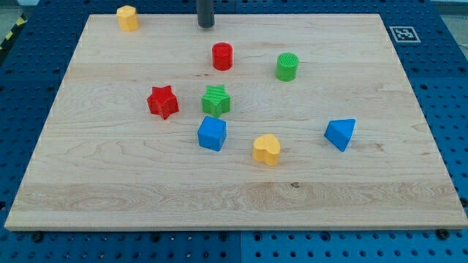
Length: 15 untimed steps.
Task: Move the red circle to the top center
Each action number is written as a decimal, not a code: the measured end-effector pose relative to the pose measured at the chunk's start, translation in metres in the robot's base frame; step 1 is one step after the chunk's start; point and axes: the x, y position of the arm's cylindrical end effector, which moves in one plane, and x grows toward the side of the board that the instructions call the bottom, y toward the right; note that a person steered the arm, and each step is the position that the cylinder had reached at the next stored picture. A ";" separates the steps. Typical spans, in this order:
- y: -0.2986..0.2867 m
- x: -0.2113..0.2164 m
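Table (409,183) comes first: a pale wooden board on a blue pegboard, carrying eight small blocks. The red circle (222,56) stands in the upper middle, a short way in from the 12 o'clock edge. My tip (205,25) rests near that same edge, at about 11 o'clock from the red circle and apart from it. There are no jaws on this arm, only the rod, so nothing is held and nothing can be.

As I judge it, the tip sits on the wrong side for the push. The red circle needs to travel toward 12 o'clock, so the tip should first circle round to the block's 6 o'clock face. The better path probably runs down the 9 o'clock side, through the space between the red circle and the red star (162,101). The green star (216,99) lies at 6 o'clock from the red circle, so the tip must settle between them without nudging it. The green cylinder (287,66) at 3 o'clock is clear of the route.

A round block tends to slip sideways off a thin rod, so contact should be centred and the push short and slow.
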 end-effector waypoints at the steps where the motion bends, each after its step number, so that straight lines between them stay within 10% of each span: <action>1: -0.008 0.005; 3: -0.027 0.117; 8: 0.140 0.083; 15: 0.120 0.077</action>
